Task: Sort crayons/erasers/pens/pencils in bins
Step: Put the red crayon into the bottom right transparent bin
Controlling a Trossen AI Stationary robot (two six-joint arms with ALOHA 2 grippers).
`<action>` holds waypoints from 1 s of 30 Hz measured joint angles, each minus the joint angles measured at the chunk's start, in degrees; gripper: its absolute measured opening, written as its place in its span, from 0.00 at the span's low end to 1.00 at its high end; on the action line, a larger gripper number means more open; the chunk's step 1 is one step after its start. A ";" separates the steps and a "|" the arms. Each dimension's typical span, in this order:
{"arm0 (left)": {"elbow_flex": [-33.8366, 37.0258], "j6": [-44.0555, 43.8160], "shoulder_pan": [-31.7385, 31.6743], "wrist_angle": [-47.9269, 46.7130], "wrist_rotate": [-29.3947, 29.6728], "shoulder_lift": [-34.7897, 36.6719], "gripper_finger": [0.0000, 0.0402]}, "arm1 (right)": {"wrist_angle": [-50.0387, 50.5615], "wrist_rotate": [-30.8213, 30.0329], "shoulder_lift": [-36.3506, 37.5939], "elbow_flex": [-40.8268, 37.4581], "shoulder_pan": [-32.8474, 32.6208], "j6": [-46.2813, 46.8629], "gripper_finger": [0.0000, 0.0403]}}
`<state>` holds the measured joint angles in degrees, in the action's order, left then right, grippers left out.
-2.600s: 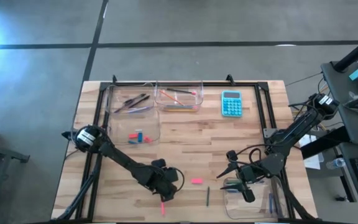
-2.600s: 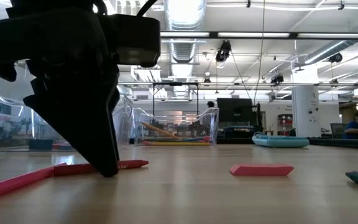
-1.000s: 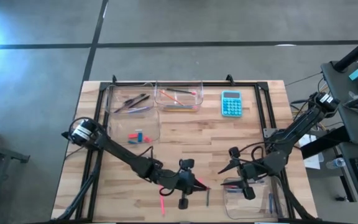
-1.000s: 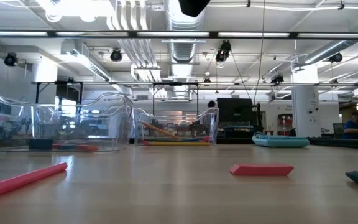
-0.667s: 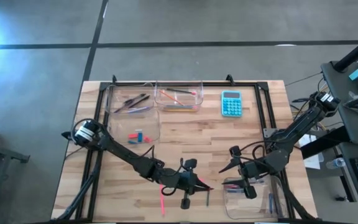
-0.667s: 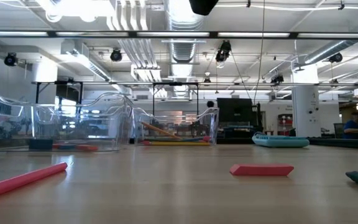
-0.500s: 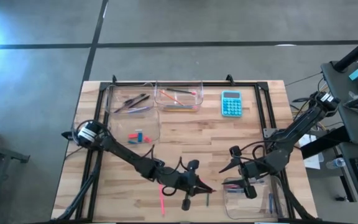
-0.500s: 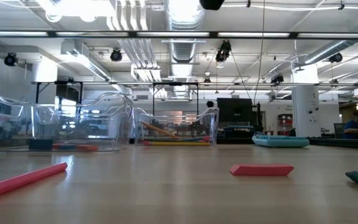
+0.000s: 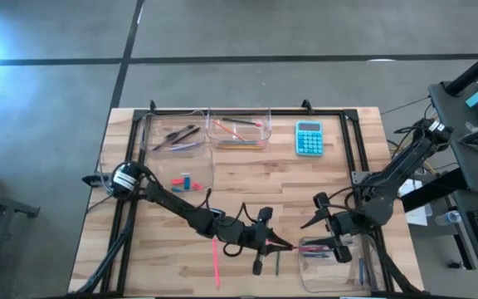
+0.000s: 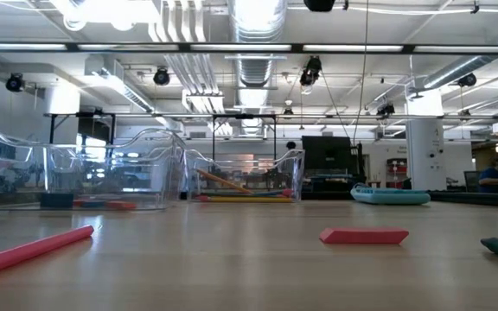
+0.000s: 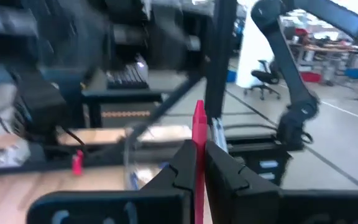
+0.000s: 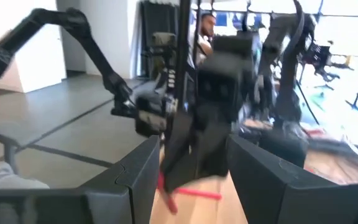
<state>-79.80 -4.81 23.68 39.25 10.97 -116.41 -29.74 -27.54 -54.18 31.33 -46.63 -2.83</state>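
Clear plastic walls on the near-right bin (image 9: 338, 259) are our worry: we are crowding both arms there. Our right gripper (image 9: 332, 234), jaws spread and empty, is hovering over that bin, risking a knock. Our left gripper (image 9: 265, 242), just left of it, is pinching a pink crayon (image 11: 199, 138) that may catch the rim and slip.
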 joint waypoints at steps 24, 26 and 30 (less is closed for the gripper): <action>-1.41 4.27 -1.40 1.87 6.06 1.14 0.00 | -2.76 -2.22 -4.91 -0.20 3.55 1.79 0.44; -1.41 4.29 -1.40 1.89 6.04 1.14 0.00 | -3.82 -2.24 -5.79 -0.08 3.93 1.37 0.44; -1.41 4.27 -1.44 2.25 6.04 1.14 0.00 | -6.69 -2.26 -7.15 -0.08 3.93 -0.76 0.40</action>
<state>-81.21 -0.54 22.24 41.50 17.02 -115.26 -36.43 -29.80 -61.32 31.24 -42.70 -3.59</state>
